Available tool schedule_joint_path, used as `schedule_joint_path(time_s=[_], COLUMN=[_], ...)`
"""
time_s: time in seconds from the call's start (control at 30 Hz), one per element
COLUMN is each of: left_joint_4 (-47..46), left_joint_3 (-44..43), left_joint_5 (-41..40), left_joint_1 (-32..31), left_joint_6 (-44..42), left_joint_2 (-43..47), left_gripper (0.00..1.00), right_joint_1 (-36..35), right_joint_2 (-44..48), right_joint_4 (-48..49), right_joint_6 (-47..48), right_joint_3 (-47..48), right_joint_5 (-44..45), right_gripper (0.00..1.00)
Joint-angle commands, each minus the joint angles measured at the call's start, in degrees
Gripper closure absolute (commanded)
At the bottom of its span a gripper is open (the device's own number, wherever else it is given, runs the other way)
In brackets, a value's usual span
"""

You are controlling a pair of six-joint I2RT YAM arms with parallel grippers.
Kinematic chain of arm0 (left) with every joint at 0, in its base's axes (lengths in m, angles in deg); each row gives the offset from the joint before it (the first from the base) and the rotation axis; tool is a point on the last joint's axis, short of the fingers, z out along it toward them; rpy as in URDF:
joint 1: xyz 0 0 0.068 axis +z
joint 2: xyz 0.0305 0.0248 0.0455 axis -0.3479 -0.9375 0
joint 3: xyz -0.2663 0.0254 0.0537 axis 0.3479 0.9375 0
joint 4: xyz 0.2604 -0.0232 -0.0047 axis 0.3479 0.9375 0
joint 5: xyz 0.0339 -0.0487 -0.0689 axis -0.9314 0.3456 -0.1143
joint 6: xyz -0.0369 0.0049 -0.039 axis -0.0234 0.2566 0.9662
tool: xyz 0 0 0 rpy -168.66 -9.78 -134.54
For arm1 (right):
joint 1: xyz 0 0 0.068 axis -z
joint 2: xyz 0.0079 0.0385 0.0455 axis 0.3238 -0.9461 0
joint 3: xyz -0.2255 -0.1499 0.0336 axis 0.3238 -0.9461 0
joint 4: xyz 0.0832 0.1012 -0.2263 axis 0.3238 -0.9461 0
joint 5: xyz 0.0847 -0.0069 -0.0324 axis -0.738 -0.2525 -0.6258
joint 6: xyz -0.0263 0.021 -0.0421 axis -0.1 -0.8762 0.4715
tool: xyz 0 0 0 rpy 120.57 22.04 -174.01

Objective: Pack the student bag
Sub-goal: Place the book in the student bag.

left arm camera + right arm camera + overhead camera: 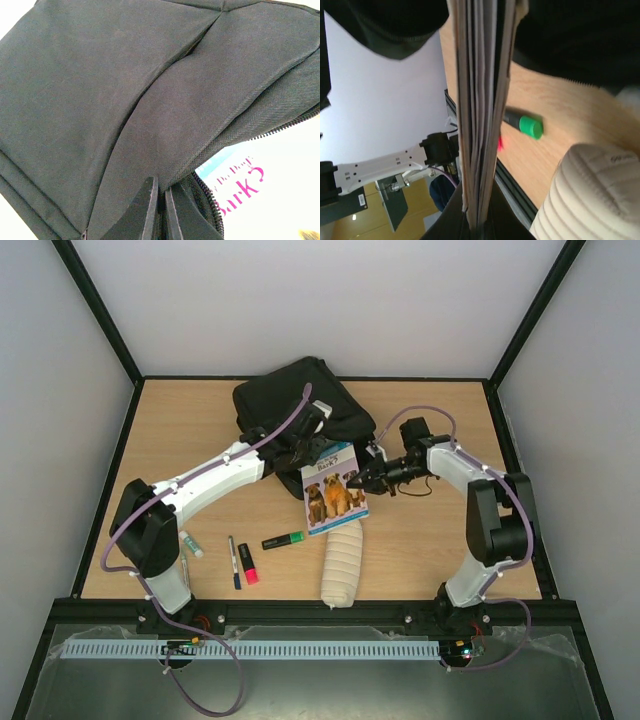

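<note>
Above the left hand (pixel 161 189), pinched shut on its zip edge, the student bag (pixel 125 90) looks soft and floppy, best gripped there; the right hand (pixel 478 222) clamps a book (pixel 480 100).

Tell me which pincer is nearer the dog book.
Right. The right pincer is shut on the book; the left pincer pinches the student bag just beside the book's top.
</note>
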Motion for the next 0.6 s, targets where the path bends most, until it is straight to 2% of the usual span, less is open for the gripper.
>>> schedule_joint_path(time_s=[0.0, 0.13, 0.33, 0.4, 0.43, 0.5, 0.57], left_joint_4=[-3.76, -3.88, -3.76, -3.57, -3.55, -3.60, -3.68], left_joint_3=[-0.20, -0.14, 0.30, 0.29, 0.33, 0.60, 0.81], left_joint_5=[0.14, 0.70, 1.81, 2.14, 2.16, 2.23, 2.34], left_joint_1=[0.53, 0.67, 0.76, 0.76, 0.76, 0.73, 0.67], left_joint_6=[-0.09, 0.01, -0.20, -0.25, -0.25, -0.17, -0.18], left_joint_2=[3.39, 3.86, 3.95, 3.93, 4.01, 4.26, 4.60], left_gripper=[0.97, 0.98, 0.98, 0.98, 0.98, 0.98, 0.98], right_joint_1=[-0.16, -0.21, -0.32, -0.70, -1.10, -1.96, -2.16], right_joint_2=[-4.42, -7.41, -13.22, -15.23, -16.73, -19.80, -20.91], right_joint_4=[7.13, 14.85, 27.12, 27.57, 24.69, 19.38, 17.85], right_joint_6=[-3.08, -5.29, -9.75, -9.50, -7.38, -3.30, -2.57], right_joint_3=[3.06, 2.86, 5.46, 7.49, 9.50, 13.72, 14.53], right_joint_5=[-3.15, -2.69, 2.54, 3.57, 4.88, 5.68, 7.58], right_gripper=[0.99, 0.99, 0.99, 0.99, 0.96, 0.85, 0.75])
